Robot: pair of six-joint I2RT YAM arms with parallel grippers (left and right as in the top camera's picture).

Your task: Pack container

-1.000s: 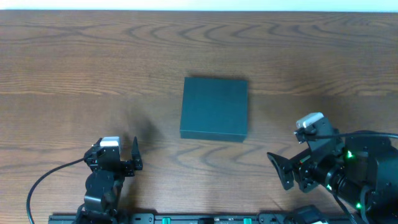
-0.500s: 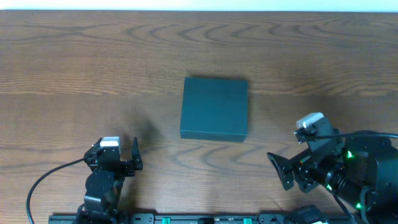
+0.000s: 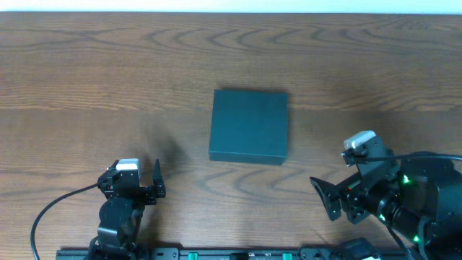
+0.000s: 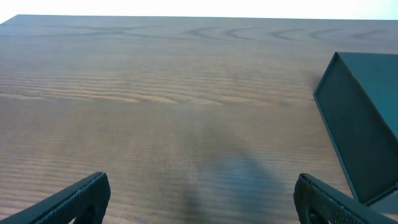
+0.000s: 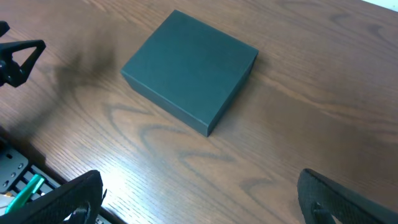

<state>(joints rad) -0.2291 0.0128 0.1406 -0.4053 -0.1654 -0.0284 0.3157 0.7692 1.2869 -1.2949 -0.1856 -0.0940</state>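
Dark green container (image 3: 248,126) lies flat mid-table, lid apparently closed.

No readable text, label, brand or number is showing in any view; the container (image 3: 248,124) is showing plain matte faces.

place: robotics lab bench | evidence: wood-grain table (image 3: 86,65), black mounting rail (image 3: 216,254), trailing cable (image 3: 63,197)

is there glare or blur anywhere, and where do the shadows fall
Overhead: container crisp, matte, no glare; faint shadow on the table to its left. Left wrist: far edge blown out white, soft shadow mid-table. Right wrist: fingertips blurred, container sharp.
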